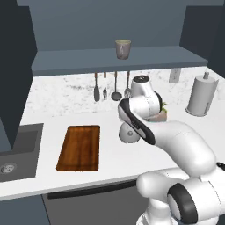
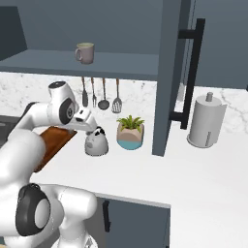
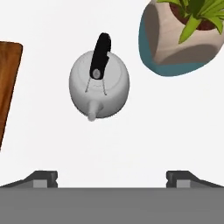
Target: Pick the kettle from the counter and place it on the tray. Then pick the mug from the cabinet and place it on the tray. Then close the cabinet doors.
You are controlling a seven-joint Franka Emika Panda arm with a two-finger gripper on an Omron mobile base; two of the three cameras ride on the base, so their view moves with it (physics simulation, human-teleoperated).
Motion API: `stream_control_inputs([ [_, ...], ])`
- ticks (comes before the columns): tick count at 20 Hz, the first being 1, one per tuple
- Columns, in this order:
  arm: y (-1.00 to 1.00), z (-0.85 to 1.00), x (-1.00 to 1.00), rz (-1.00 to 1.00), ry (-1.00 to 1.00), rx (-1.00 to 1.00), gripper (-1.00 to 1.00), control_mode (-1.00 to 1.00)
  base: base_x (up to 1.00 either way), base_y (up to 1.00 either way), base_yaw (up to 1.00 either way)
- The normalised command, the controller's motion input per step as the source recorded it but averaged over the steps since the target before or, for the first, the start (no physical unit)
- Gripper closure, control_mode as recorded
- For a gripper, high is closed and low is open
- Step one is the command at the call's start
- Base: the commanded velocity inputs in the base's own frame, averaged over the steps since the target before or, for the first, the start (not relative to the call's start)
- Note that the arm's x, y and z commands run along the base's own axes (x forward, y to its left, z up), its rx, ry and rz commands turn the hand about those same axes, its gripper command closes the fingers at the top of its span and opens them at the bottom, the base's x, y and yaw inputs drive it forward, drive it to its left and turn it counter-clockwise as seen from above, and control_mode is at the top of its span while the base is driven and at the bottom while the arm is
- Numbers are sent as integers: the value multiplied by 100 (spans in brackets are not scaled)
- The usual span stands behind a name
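Looking down along the hand, we see the kettle [image 3: 99, 85] from above, its black handle [image 3: 101, 55] running across the dome and its short spout pointing toward the gripper [image 3: 112, 178], whose two dark fingertips [image 3: 43, 178] stand spread wide with nothing between them, well clear of the kettle. That same view puts the edge of the tray [image 3: 8, 87] off to one side of the kettle and the plant pot [image 3: 179, 41] on the other, all three apart on the white counter [image 3: 144, 131]. From the left base view we lose the top of the kettle [image 1: 128, 133] behind the hand, yet we gain the whole tray [image 1: 80, 147] lying bare beside it, with the dark sink [image 1: 17, 154] beyond the tray. From the right base view the kettle [image 2: 96, 141] stands plainly, just beside the plant pot [image 2: 130, 134], with the hand hovering above it. There we also see one open cabinet door [image 2: 170, 72] with its long black bar, and the paper towel roll [image 2: 206, 121] past it. The mug [image 2: 85, 53] sits upright on the cabinet shelf [image 2: 72, 63], high above the kettle.
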Motion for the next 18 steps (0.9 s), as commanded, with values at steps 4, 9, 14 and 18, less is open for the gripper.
stream_control_inputs([
  [4, 0, -3, 71, -13, 7, 0, -100, -100, 0, 0, 0],
  [9, 0, -22, 52, -11, 5, 0, -100, -100, 0, 0, 0],
  [14, 1, -33, 40, -9, 0, 0, -100, -100, 0, 0, 0],
  [18, 0, -36, 33, -7, 0, 0, -100, -100, 0, 0, 0],
])
